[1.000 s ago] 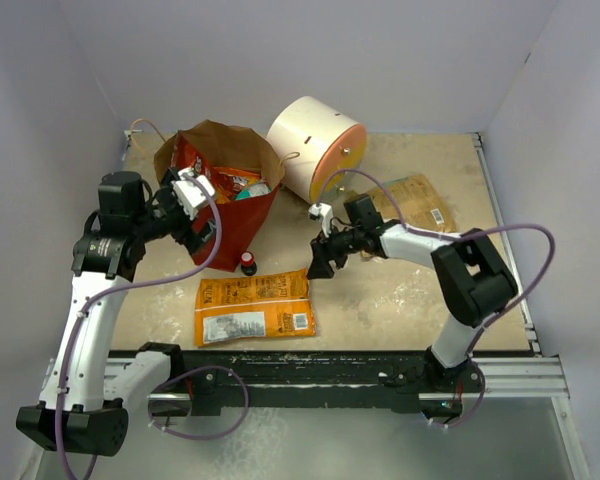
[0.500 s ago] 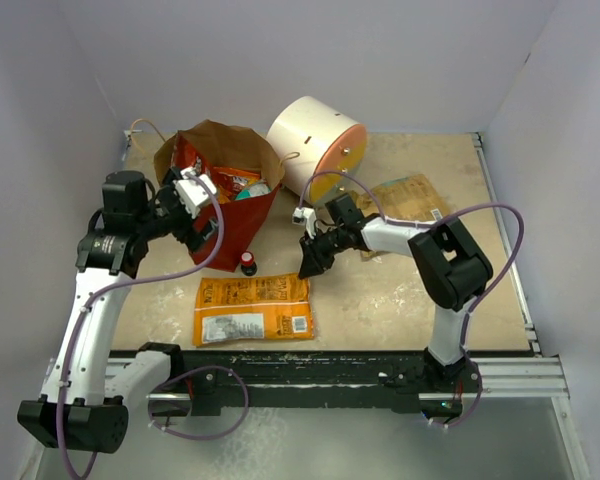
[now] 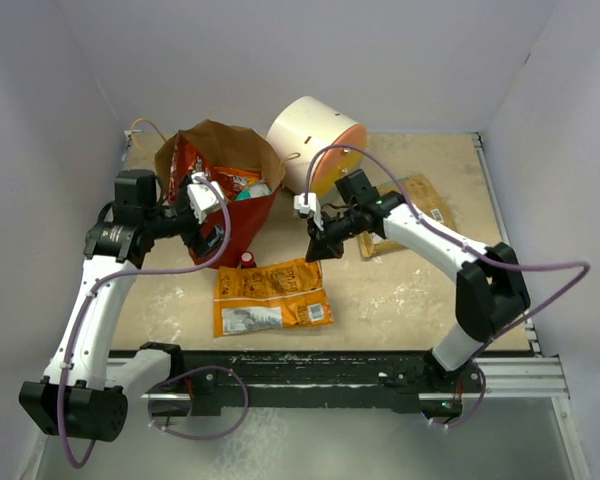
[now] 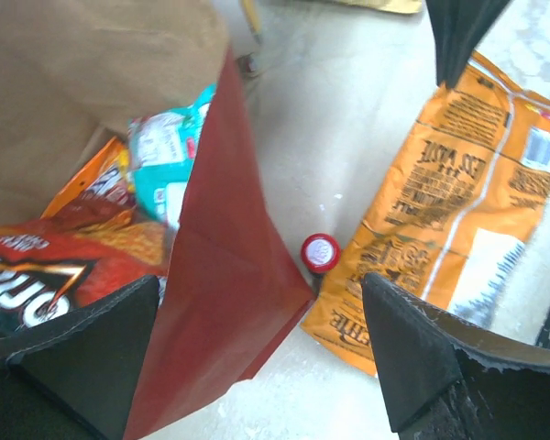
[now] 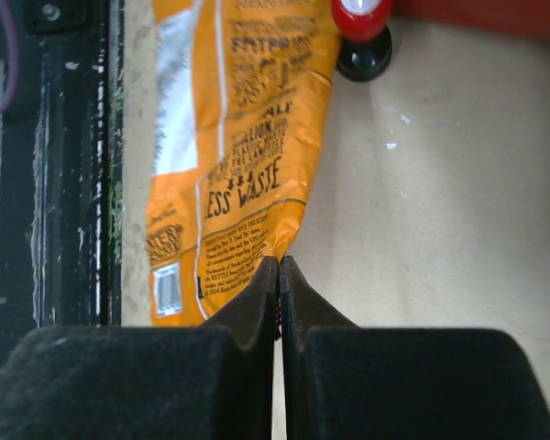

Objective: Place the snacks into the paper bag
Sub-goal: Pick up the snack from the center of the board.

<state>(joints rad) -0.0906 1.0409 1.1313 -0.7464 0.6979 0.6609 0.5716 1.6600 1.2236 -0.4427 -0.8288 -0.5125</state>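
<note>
Red paper bag [image 3: 244, 226] stands at the left, packets showing in its open mouth; the left claw [image 4: 258, 284] hangs released over its near wall, fingers spread wide. Just beside the bag's foot lies the orange packet [image 3: 272, 297], long axis running left to right; the right claw [image 5: 278, 264] is clenched on its far right corner, so the bag's mouth lies leftward and farther back from that claw.
</note>
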